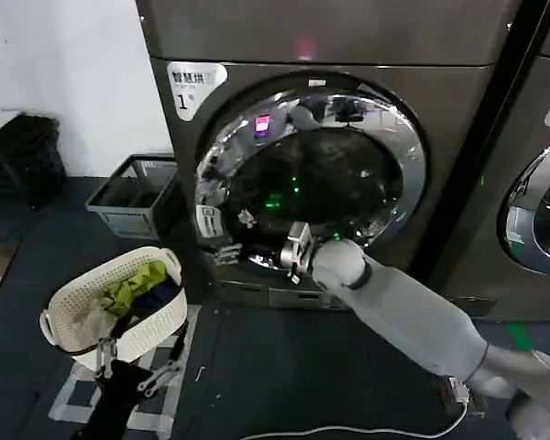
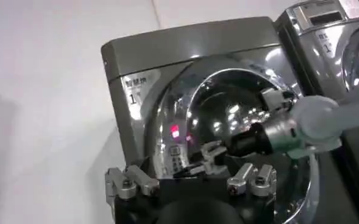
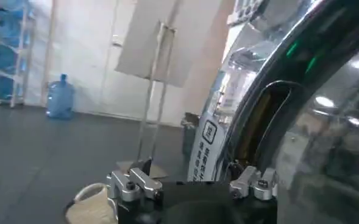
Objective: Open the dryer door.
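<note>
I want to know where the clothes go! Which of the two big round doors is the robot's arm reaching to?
The dryer door beside the "1" label, facing the robot. The right gripper is at its lower-left rim; the second machine's door stands untouched farther right.

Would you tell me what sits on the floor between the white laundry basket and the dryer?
In the head view, a grey slatted crate sits on the dark floor between the white laundry basket and the dryer, against the wall.

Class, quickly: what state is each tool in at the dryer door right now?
Left tool: open, holding nothing, low by the basket.
Right tool: at the door rim; open.
</note>
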Controlling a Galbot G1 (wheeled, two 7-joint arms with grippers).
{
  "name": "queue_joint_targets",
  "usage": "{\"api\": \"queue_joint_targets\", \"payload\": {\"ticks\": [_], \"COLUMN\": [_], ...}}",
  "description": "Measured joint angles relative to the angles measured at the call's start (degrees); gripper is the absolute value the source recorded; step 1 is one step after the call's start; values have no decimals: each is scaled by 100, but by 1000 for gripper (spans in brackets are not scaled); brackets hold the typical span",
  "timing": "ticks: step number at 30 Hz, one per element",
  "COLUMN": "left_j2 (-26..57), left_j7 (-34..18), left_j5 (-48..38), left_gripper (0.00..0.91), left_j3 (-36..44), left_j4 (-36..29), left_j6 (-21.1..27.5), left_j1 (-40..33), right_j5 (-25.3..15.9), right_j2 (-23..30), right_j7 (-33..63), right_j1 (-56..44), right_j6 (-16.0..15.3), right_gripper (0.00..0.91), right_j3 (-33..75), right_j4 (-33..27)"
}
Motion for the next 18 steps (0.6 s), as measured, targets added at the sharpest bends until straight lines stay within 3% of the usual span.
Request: {"api": "queue_joint_targets", "payload": {"ticks": [7,18], "left_j2": [315,1159], "left_j7": [135,69], "left_j5": [-746,-1710], "left_gripper": [907,907], "left_j3": [-169,-119], "left_j4": [134,457], "left_j6": [432,1220], "left_j1": [-373,-1532], "right_j5": [166,354], "right_j2": [-414,-1056], "right_j7": [-518,-1565], "right_j1": [-138,-452], "right_j6": [42,70], "right_gripper": [907,907], "right_j3": [123,458], "right_j4": [304,716]}}
